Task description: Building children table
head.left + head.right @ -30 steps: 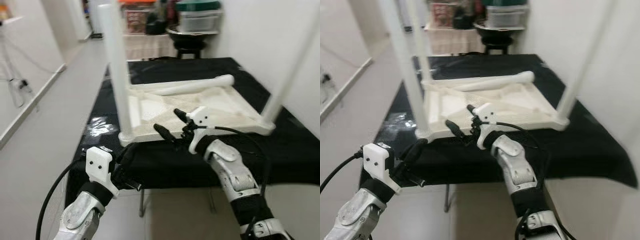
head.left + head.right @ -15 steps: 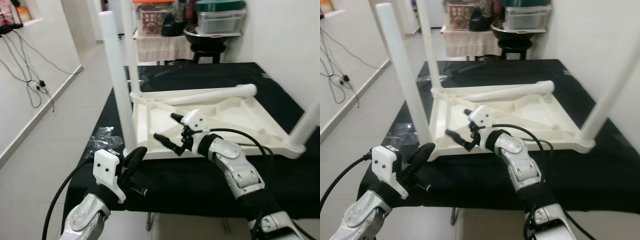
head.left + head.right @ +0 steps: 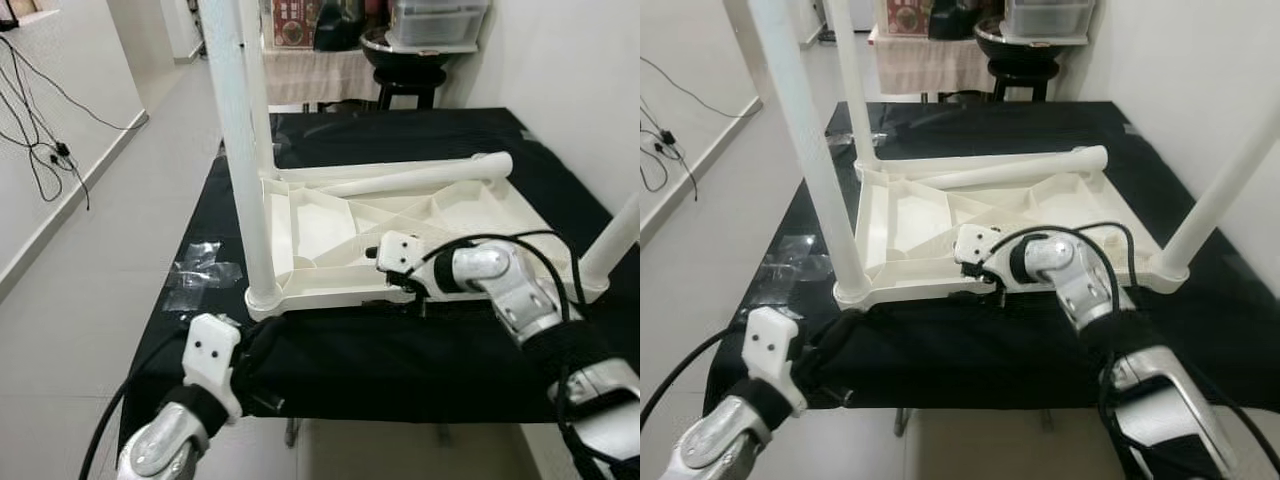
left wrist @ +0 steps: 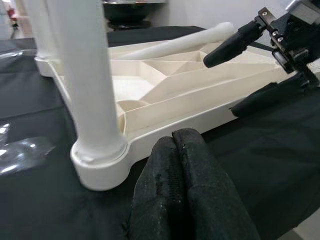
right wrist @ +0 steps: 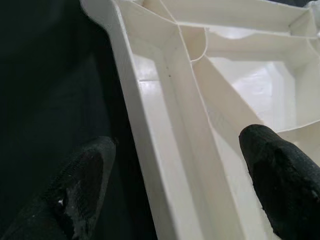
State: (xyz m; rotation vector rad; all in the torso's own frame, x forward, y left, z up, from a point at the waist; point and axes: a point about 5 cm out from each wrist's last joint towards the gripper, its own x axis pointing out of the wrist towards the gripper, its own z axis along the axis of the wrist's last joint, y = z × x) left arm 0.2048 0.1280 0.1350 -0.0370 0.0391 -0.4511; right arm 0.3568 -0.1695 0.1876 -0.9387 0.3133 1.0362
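Left eye view: a white children's table [image 3: 400, 225] lies upside down on a table [image 3: 330, 355] draped in black cloth, its ribbed underside facing up and its legs standing upright at the corners, with one loose leg [image 3: 420, 178] lying along the far edge of the children's table. The right gripper [image 5: 172, 175] has its fingers apart, straddling the near rim of the children's table: one finger [image 5: 280, 170] sits over the ribbed underside, the other [image 5: 82, 185] outside the rim above the black cloth, and the pictures do not settle whether either touches the rim. The left gripper [image 4: 182, 190], fingers pressed together and holding nothing, is low at the near edge of the black cloth, just beside the near-left corner leg [image 3: 240, 150] of the children's table. Strips of clear tape are stuck on the cloth to the left of that corner. Beyond the children's table stand a dark bowl [image 3: 400, 45] on a stool and a clear storage box [image 3: 440, 18]; their contents and any labels are too blurred to read.
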